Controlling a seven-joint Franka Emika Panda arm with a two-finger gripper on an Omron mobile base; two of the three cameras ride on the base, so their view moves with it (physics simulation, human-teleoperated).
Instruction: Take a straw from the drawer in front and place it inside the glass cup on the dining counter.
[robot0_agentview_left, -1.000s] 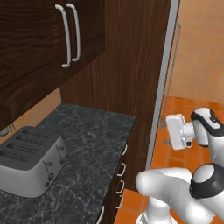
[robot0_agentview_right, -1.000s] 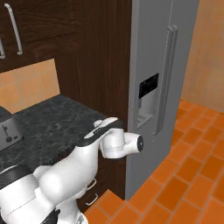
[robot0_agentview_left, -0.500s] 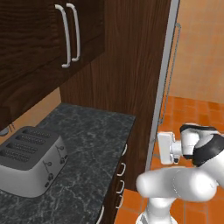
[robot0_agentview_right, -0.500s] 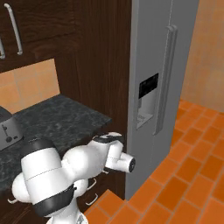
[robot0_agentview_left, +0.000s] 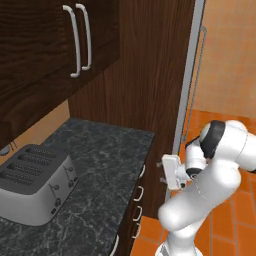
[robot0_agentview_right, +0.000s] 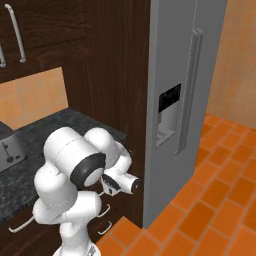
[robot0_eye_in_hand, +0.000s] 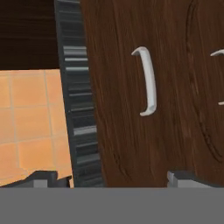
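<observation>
Hand view: gripper (robot0_eye_in_hand: 111, 179) open, tips wide apart, facing shut drawer (robot0_eye_in_hand: 144, 131), handle (robot0_eye_in_hand: 147, 82) centred ahead. Step: reach handle. Next: advance, close on it, pull.

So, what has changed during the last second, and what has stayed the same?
The arm has folded down and in toward the cabinets, bringing the hand low, in front of the drawer fronts below the black worktop. The gripper now faces a closed drawer with its white handle, fingers apart, holding nothing. The base has not driven: the toaster, upper cabinets and fridge keep their places.
</observation>
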